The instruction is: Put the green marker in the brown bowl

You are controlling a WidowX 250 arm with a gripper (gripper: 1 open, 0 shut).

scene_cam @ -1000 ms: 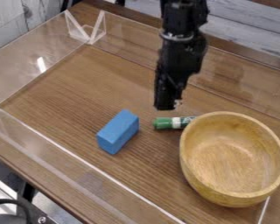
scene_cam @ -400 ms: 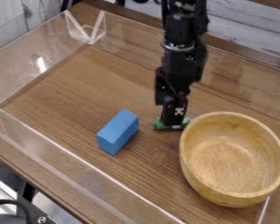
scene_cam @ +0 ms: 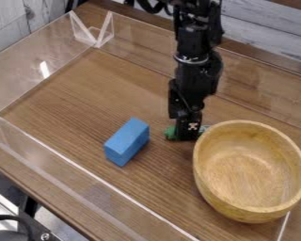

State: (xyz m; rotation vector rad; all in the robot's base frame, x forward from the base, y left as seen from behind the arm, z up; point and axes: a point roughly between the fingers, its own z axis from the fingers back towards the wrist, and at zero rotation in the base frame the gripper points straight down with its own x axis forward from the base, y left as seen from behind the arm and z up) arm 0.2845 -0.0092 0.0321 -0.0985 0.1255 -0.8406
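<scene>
The green marker [scene_cam: 173,135] lies on the wooden table just left of the brown bowl [scene_cam: 201,155]; only its green end and a bit of white barrel show. My gripper [scene_cam: 182,125] points straight down on top of it. Its black fingers [scene_cam: 173,117] are spread open on either side of the marker's middle, reaching down almost to the table. Nothing is inside the bowl, which stands at the right front.
A blue rectangular block [scene_cam: 127,141] lies to the left of the marker. Clear plastic walls [scene_cam: 40,71] ring the table, with a folded clear piece [scene_cam: 93,33] at the back left.
The gripper has come down from above the marker to straddle it, and its fingers have spread from shut to open. Marker, block and bowl have stayed in place.
</scene>
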